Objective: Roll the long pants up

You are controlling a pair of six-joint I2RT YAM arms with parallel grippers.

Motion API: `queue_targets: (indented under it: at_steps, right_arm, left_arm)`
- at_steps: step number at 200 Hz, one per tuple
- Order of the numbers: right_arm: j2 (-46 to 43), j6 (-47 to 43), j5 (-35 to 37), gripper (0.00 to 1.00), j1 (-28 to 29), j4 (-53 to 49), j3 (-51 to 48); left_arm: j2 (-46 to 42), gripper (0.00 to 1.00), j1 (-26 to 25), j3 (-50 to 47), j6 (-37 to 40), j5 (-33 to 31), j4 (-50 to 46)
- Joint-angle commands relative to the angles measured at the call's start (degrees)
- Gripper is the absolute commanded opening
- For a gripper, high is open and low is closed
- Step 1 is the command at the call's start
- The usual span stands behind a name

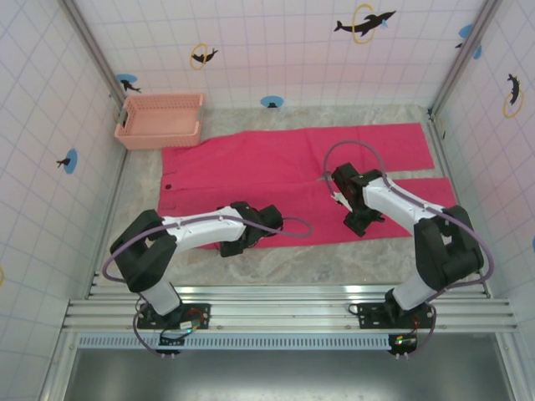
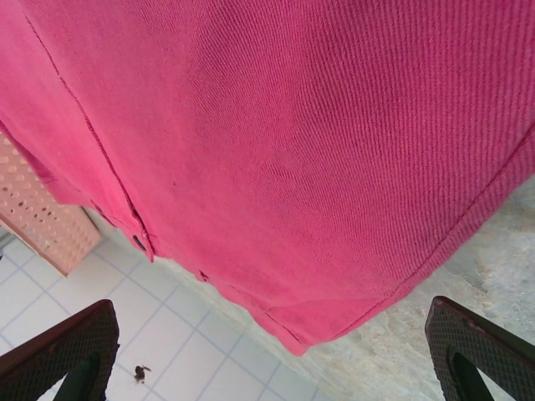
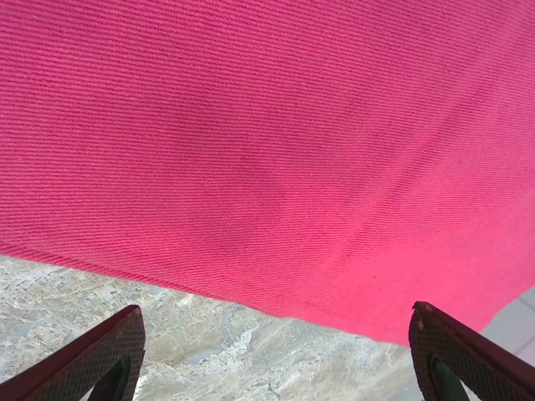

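Across the middle of the top view, one pair of long pants [image 1: 301, 180] lies flat on the tabletop [image 1: 334, 263], one basket [image 1: 160, 119] at its upper-left corner. Two claws, left claw [image 2: 267, 351] and right claw [image 3: 276, 351], hang over its lower edge, both spread wide, gripping nothing.

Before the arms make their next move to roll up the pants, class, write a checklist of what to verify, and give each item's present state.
1. Pants spread flat on the table: ok.
2. Left gripper open, nothing between its fingers: ok.
3. Right gripper open, nothing between its fingers: ok.
4. An edge of the pants lies in front of each gripper: ok, seen in both wrist views.
5. Basket clear of the pants: cannot tell; it sits right beside the waist corner.
6. Cloth gripped for rolling: not ok, neither gripper holds it yet.
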Motion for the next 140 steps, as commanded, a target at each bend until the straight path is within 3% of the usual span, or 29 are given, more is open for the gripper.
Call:
queue_targets:
  at_steps: [1, 48, 76, 108, 140]
  right_arm:
    - [1.3, 1.1, 2.0, 0.83, -1.1, -2.7, 2.1]
    - [-2.3, 1.7, 3.8, 0.84, -5.0, -2.0, 1.8]
    - [-3.3, 1.2, 3.1, 0.84, -8.8, -2.2, 3.1]
    - [-2.7, 0.7, 4.0, 0.83, -9.2, -2.1, 5.6]
    - [-3.6, 0.5, 4.3, 0.82, -9.0, -1.4, 6.2]
  left_arm:
    - [-1.8, 0.95, 0.0, -1.8, 0.6, 0.2, -1.4]
    - [3.4, 0.84, -2.4, -0.9, 1.3, 3.9, -0.7]
    - [3.1, 0.89, -3.7, 0.4, 2.1, 6.3, -3.0]
    - [3.2, 0.92, -3.6, -1.9, 3.3, 9.7, -1.1]
    - [10.5, 0.93, -3.6, -0.6, 2.1, 8.5, 0.2]
